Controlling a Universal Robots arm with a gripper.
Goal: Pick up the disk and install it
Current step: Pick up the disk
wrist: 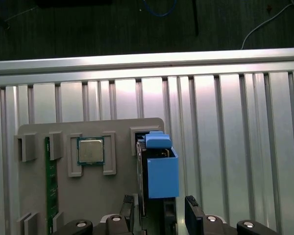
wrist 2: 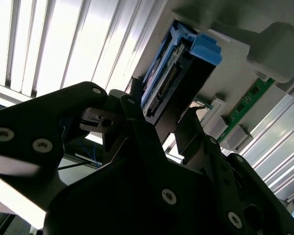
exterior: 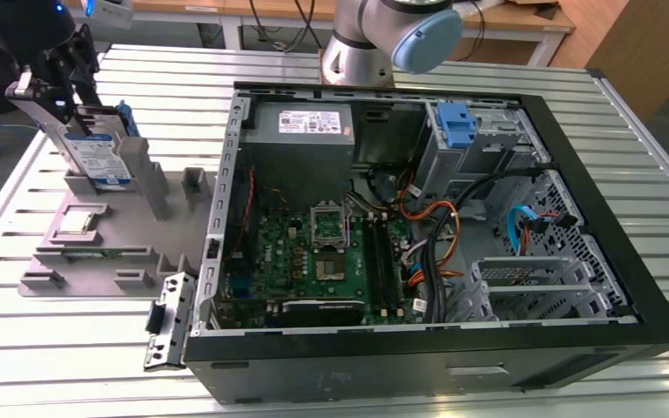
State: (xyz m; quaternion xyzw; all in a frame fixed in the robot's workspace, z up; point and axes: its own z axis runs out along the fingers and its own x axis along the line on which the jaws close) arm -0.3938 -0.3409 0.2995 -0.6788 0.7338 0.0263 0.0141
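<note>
**Jaws straddling upright disk at the fixture**

The jaws of the gripper [wrist: 159,209] are standing apart on either side of the disk [wrist: 161,171]. A thin dark gap is showing at each flank in the first wrist view, so they are not clamping it. The disk is standing on edge between them in a slot of the grey fixture [wrist: 112,196]. The fixture's posts are hiding its lower end in the exterior view, and the gripper's black body is covering much of it in the second wrist view. Beyond one jaw, a square chip [wrist: 90,150] and a green memory strip [wrist: 51,181] are lying in their own recesses. The open computer case [exterior: 428,344] is sitting well apart from the jaws, toward the exterior view's right.
</note>
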